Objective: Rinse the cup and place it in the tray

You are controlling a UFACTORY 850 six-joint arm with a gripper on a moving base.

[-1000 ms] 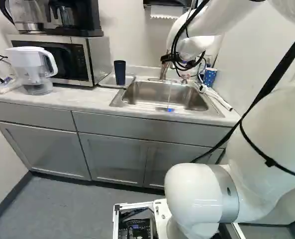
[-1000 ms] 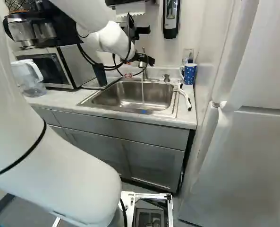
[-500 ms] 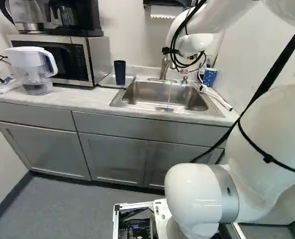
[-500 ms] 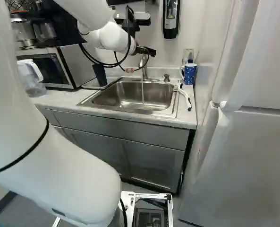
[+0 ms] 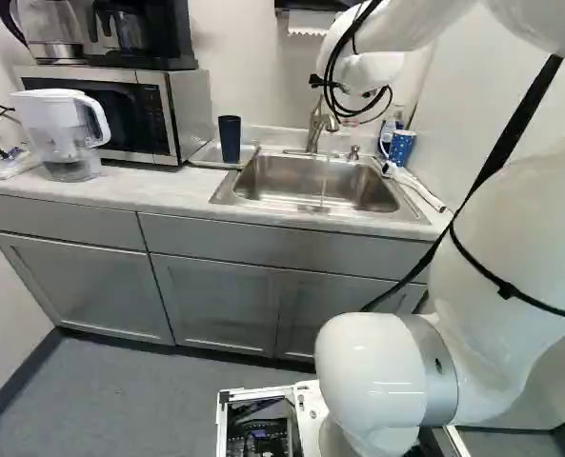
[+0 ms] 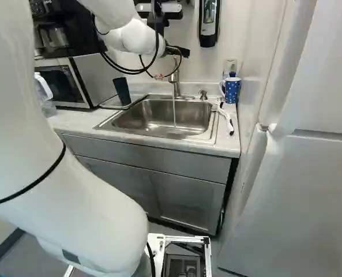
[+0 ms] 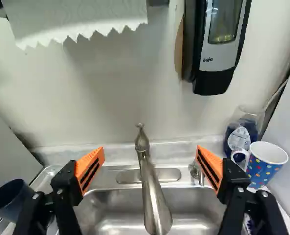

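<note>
Orange-padded black two-finger gripper (image 7: 150, 148) was released in the wrist view, its fingers wide apart and nothing held. A curved brushed-metal faucet (image 7: 154, 196) showed between them; neither depth nor contact could be confirmed. Closing off-centre could, in my judgement, knock or swivel it. The dark blue tapered cup (image 7: 12, 198) was partly cut off by the border, its contents not discernible. A blue spotted mug (image 7: 264, 169) beyond one finger could be clipped by a sideways move.

Left base view: the cup stood upright on the shallow grey tray (image 5: 202, 155), beside the stainless-steel sink (image 5: 301, 181), and so appeared already placed. Whether it had been rinsed could not be established. Black looped cables (image 5: 329, 86) hung near the faucet and could snag it if the white jointed arm (image 5: 373, 367) were withdrawn carelessly. The gripper was largely hidden by the arm.

Right base view: a thin stream of water (image 6: 174, 112) fell into the sink. Should shutting off the faucet be overlooked, water would probably run on. The cup's foot was hard to make out against the tray.
</note>
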